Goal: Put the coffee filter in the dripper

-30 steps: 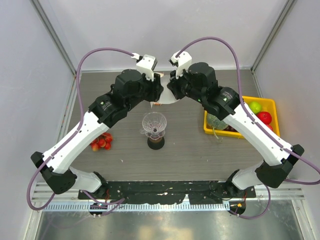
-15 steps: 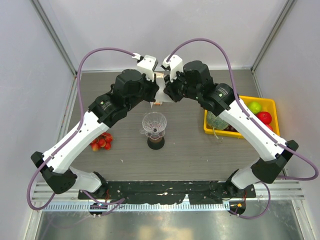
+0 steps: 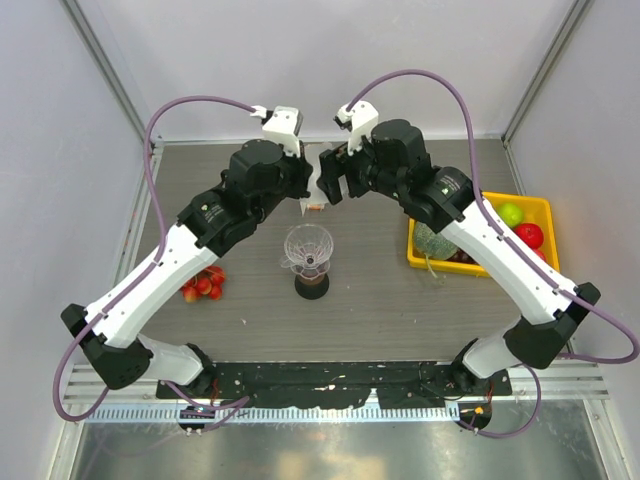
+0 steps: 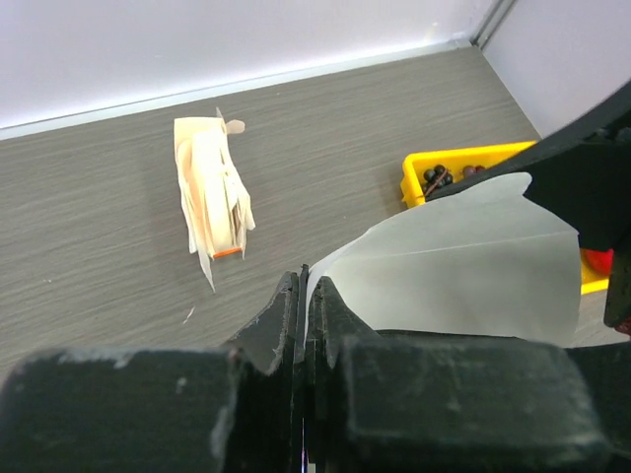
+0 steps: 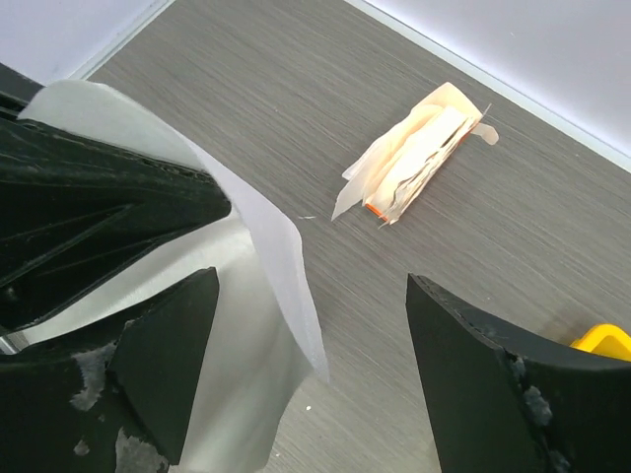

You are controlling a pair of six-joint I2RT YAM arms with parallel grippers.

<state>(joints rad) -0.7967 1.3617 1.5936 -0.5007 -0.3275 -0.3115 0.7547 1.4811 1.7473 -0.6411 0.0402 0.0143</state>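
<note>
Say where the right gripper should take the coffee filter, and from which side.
Probably the free edge of the coffee filter, opposite the corner the left gripper pinches. Bring the right gripper edge-on from the bin side: the sheet is thin and held aloft, so a finger fits each face.

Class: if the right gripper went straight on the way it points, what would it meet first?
Most likely the coffee filter: its free edge hangs between the open jaws of the right gripper, pinched by the left gripper. Beyond lies the table, though depth is unclear.
</note>
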